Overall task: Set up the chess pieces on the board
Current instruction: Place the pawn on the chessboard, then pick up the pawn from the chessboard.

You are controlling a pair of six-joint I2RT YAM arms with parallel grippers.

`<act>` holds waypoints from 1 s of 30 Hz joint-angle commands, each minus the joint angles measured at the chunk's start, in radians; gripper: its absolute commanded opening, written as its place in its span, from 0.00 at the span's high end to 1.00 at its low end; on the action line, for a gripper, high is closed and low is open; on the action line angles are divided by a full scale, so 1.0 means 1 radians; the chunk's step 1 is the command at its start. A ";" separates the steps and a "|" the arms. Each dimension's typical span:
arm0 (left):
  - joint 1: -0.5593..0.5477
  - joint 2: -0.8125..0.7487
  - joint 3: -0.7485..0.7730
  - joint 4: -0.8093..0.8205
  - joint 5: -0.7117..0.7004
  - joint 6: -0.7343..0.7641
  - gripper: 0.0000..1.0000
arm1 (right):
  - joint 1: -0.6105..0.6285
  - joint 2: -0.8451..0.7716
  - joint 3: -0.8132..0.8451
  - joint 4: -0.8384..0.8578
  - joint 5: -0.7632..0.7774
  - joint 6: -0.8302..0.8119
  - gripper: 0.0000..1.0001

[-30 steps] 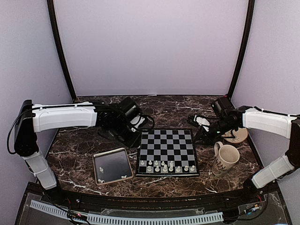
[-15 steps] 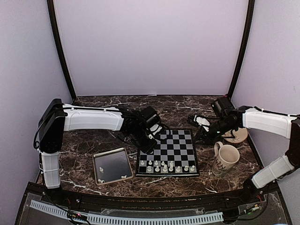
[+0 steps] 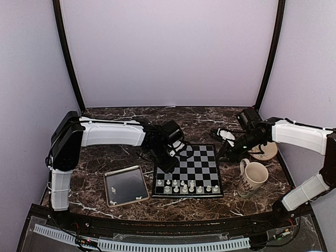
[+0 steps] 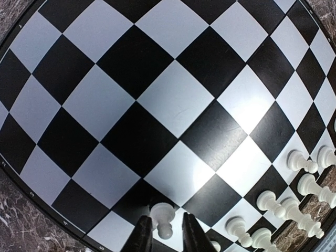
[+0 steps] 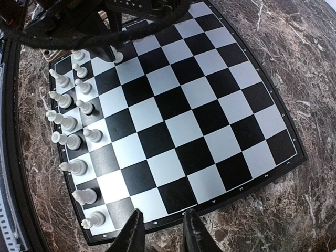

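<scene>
Pawn (image 4: 161, 212) stands between the fingers of the left claw (image 4: 166, 220), on what looks like a dark square right by the board's (image 3: 197, 163) left edge. The claw is slightly open: there's a sliver of gap on each side of the pawn, so it isn't pinching it. The pawn is upright on its own base.

Rest of the chess pieces (image 3: 185, 187) are lined up along the board's near edge in two rough rows, the front one fuller than the second. A few more whitish bits lie in the tray (image 3: 126, 184), which sits on the counter (image 3: 94, 168) just off the board's near-left corner.

Right claw (image 5: 163, 215) hangs just off the board's right edge, fingers parted a little with nothing between them. Its wrist view looks across the whole board from that side.

Off to the right of the board there's a mug (image 3: 253, 177), and a saucer (image 3: 265, 153) behind it, partly hidden by the right arm.
</scene>
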 commanded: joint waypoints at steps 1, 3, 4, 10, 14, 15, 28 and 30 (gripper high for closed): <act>-0.004 -0.009 0.070 -0.072 -0.003 0.027 0.75 | -0.004 0.008 0.087 -0.062 -0.026 -0.017 0.72; -0.004 -0.018 0.096 -0.100 -0.021 0.038 0.72 | -0.001 0.019 0.132 -0.099 -0.012 -0.031 0.72; -0.003 -0.030 0.099 -0.102 -0.043 0.045 0.72 | 0.002 0.027 0.163 -0.119 -0.007 -0.034 0.72; 0.069 -0.185 0.022 -0.045 -0.106 0.049 0.69 | 0.074 0.095 0.295 -0.141 0.053 -0.009 0.71; 0.174 -0.350 -0.176 0.150 -0.127 0.052 0.68 | 0.145 0.171 0.364 -0.137 0.104 -0.002 0.72; 0.202 -0.384 -0.223 0.199 -0.130 0.054 0.67 | 0.162 0.191 0.379 -0.136 0.115 -0.003 0.72; 0.343 -0.584 -0.387 0.370 -0.184 0.048 0.62 | 0.375 0.542 0.641 -0.240 0.211 -0.002 0.71; 0.347 -0.598 -0.388 0.371 -0.185 0.046 0.62 | 0.395 0.587 0.676 -0.251 0.225 0.004 0.71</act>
